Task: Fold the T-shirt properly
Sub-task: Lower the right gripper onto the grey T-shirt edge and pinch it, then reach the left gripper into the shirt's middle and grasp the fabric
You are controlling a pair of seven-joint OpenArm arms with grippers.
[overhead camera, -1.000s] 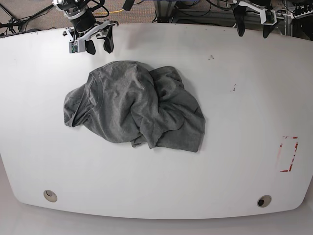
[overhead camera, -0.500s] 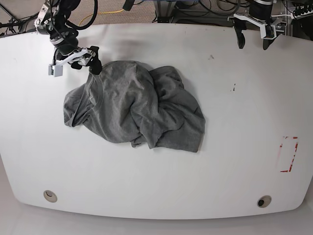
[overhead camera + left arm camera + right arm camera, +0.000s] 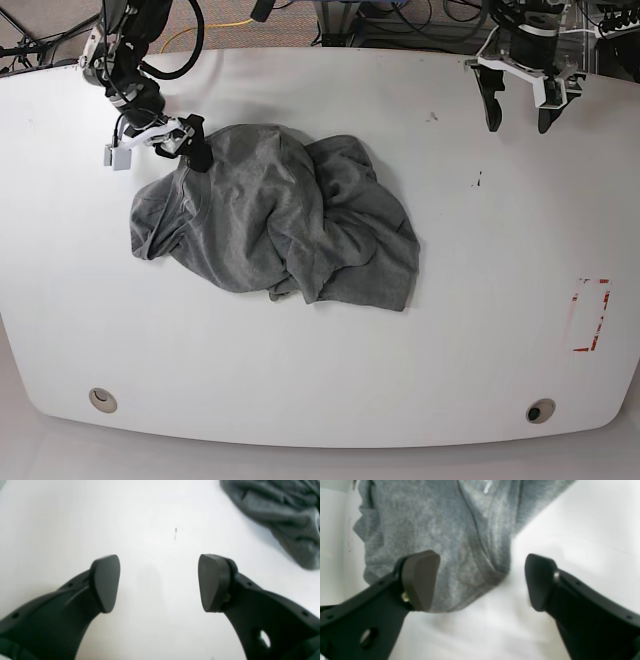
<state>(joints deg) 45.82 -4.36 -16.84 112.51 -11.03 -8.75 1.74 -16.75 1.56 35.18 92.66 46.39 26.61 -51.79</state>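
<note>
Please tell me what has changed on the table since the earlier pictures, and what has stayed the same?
The right pincer came down from the far table edge to the T-shirt, its jaws open at the cloth's edge, gripping nothing. The left pincer, open, moved slightly nearer. The T-shirt stayed crumpled in place.

1. the t-shirt [image 3: 275,220] lies in a crumpled heap left of centre on the white table [image 3: 500,250], the only bulk there.
2. bare table runs wide to the right and front of the heap.
3. the right gripper [image 3: 180,148], jaws apart, crowds the heap's far-left edge.
4. the left gripper [image 3: 518,112] hangs over bare table, well apart.
</note>
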